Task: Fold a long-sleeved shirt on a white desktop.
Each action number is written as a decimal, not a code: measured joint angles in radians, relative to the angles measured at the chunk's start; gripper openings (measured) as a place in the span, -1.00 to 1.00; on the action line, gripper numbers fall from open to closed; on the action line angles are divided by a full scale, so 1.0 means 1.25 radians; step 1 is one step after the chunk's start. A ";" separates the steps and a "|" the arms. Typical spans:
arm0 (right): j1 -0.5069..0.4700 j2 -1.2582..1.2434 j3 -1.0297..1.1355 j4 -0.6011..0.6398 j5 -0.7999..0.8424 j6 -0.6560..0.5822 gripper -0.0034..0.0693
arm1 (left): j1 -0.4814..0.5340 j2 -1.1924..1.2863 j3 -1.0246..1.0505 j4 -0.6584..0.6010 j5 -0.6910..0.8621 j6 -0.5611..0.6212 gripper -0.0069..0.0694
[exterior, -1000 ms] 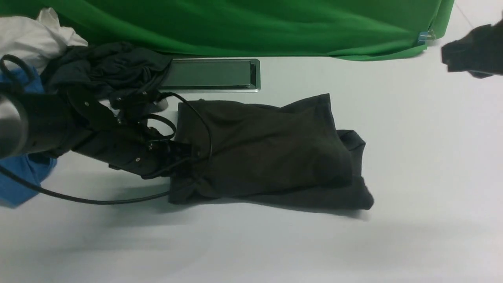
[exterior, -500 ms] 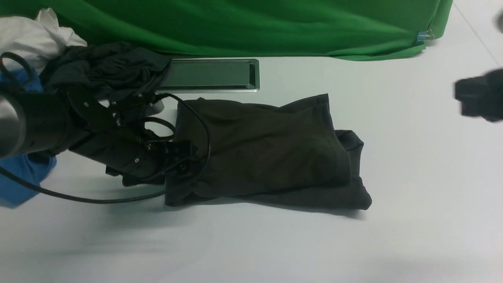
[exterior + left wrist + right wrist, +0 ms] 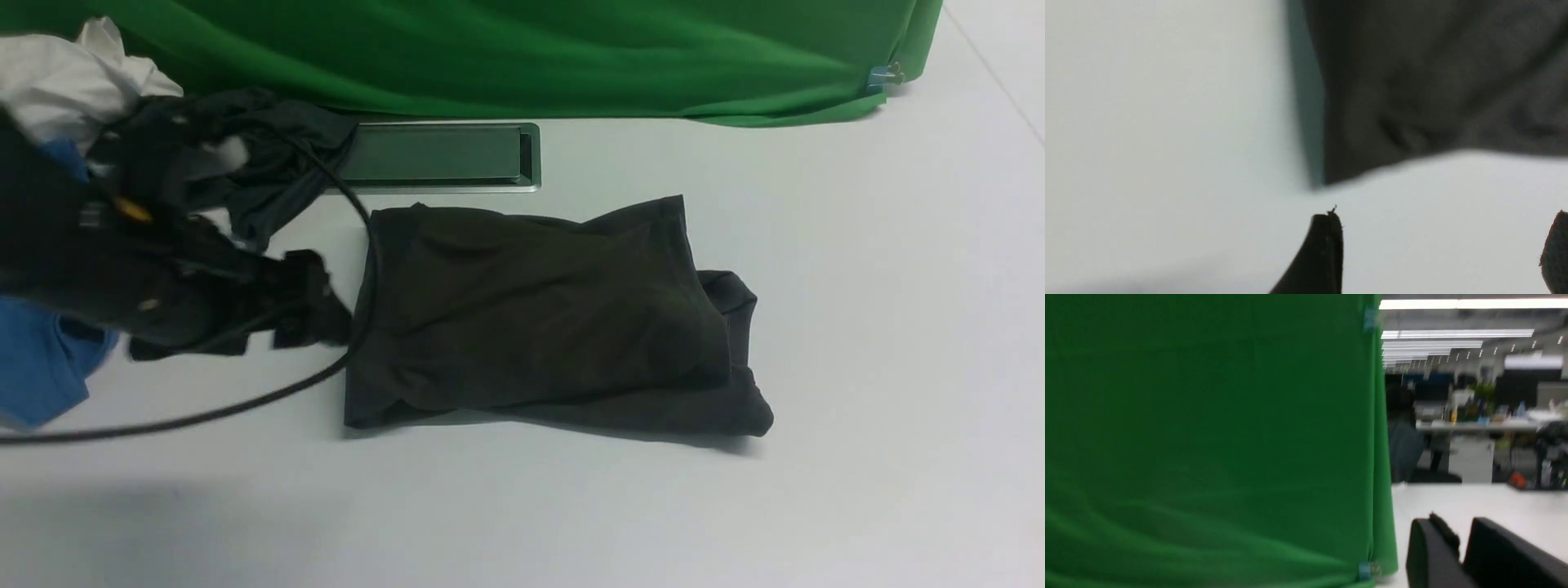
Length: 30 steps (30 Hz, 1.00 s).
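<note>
The long-sleeved shirt (image 3: 539,318) is spread, half-folded, mid-desktop (image 3: 531,506), clear of the left gripper's wide-parted fingers (image 3: 1316,261). The right gripper (image 3: 1462,543) is held nearly closed (whether fully cannot be told). Limp, light knit is suggested, best pinched at the layered hem corners.

The left arm (image 3: 139,261), at the left of the front view, is mostly black, blurred by its motion, with a small orange patch near its upper part and a greyish rounded piece beside it. A thick black cable (image 3: 374,278) loops out from it. In the left wrist view, two dark fingers (image 3: 1327,253) taper to frayed-looking tips; one has a textured surface. In the right wrist view, the fingers (image 3: 1433,555) look dark grey and blocky.
</note>
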<state>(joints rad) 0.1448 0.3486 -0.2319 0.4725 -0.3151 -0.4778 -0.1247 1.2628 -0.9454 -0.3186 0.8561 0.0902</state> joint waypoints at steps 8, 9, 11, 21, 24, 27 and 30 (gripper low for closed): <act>0.062 -0.036 0.008 0.002 0.008 0.019 -0.56 | -0.002 -0.250 0.002 -0.032 0.129 0.024 0.96; 0.070 -0.037 0.008 0.002 0.040 0.021 -0.56 | -0.002 -0.302 0.002 -0.055 0.134 0.056 0.89; 0.080 -0.037 0.008 0.002 0.097 0.021 -0.67 | -0.002 -0.372 0.002 -0.100 0.152 0.114 0.68; 0.100 -0.037 0.017 0.002 0.222 0.045 -0.86 | -0.002 -0.582 0.037 -0.128 0.236 0.181 -0.74; 0.100 -0.037 0.017 0.002 0.223 0.058 -0.85 | -0.002 -0.620 0.043 -0.107 0.209 0.182 -0.77; 0.100 -0.037 0.017 0.002 0.223 0.060 -0.84 | -0.002 -0.633 0.043 -0.102 0.198 0.182 -0.77; 0.100 -0.037 0.017 0.002 0.223 0.060 -0.83 | -0.002 -0.635 0.043 -0.099 0.195 0.182 -0.77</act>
<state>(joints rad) 0.2701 0.3020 -0.2101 0.4744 -0.0364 -0.4029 -0.1277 0.4696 -0.8915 -0.4423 1.0998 0.3172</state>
